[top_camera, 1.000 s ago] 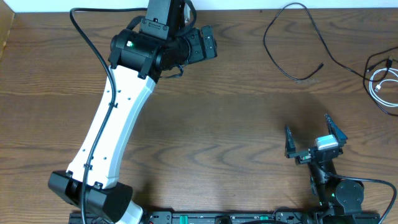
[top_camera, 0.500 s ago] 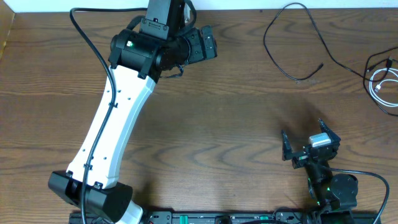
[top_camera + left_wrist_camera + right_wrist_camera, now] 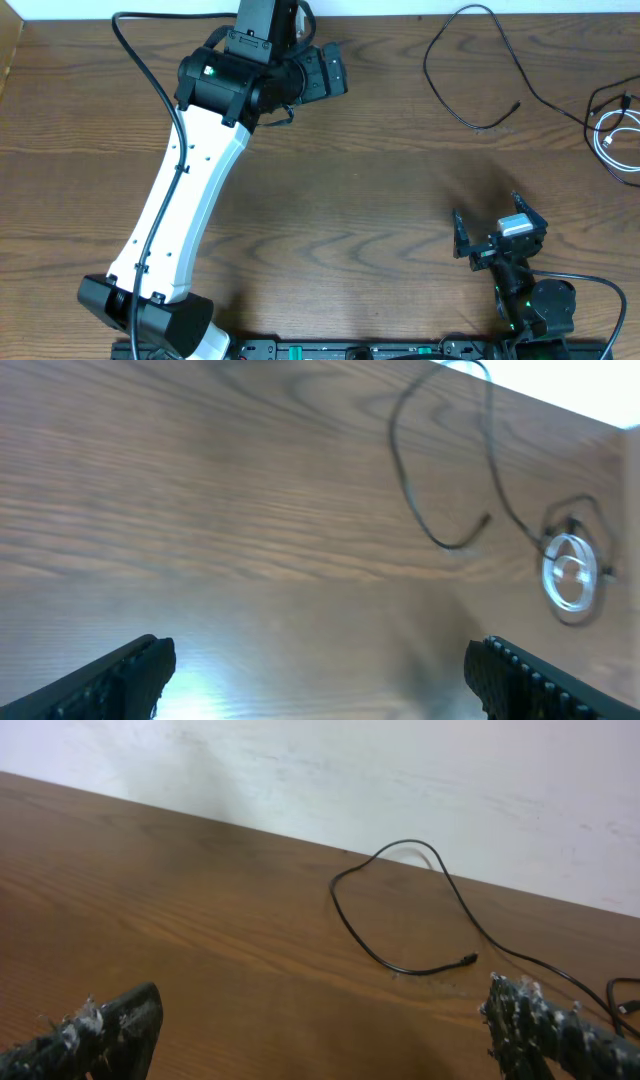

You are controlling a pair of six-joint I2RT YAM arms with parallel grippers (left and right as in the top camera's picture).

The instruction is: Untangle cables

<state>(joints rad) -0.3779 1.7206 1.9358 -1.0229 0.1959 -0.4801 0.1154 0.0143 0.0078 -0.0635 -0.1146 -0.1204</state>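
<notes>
The black cable (image 3: 478, 126) lay at the far right of the bench (image 3: 350, 200), looping out from the back edge and curving round to a small plug end that rested free on the wood. Its other run led off to the right, to the white cable (image 3: 606, 140), which sat as a small coil at the right edge. In the left wrist view the white coil (image 3: 568, 572) showed dark strands lying around it, so the two were together there, while the black loop (image 3: 440, 543) was apart from it. The left gripper (image 3: 335, 72) hung over the back middle of the bench, well apart from both cables, its fingers spread wide with nothing between them (image 3: 320, 650). The right gripper (image 3: 492, 225) stood near the front right, nearer than the black loop (image 3: 400, 970), its fingers also spread wide and holding nothing (image 3: 322, 995).
</notes>
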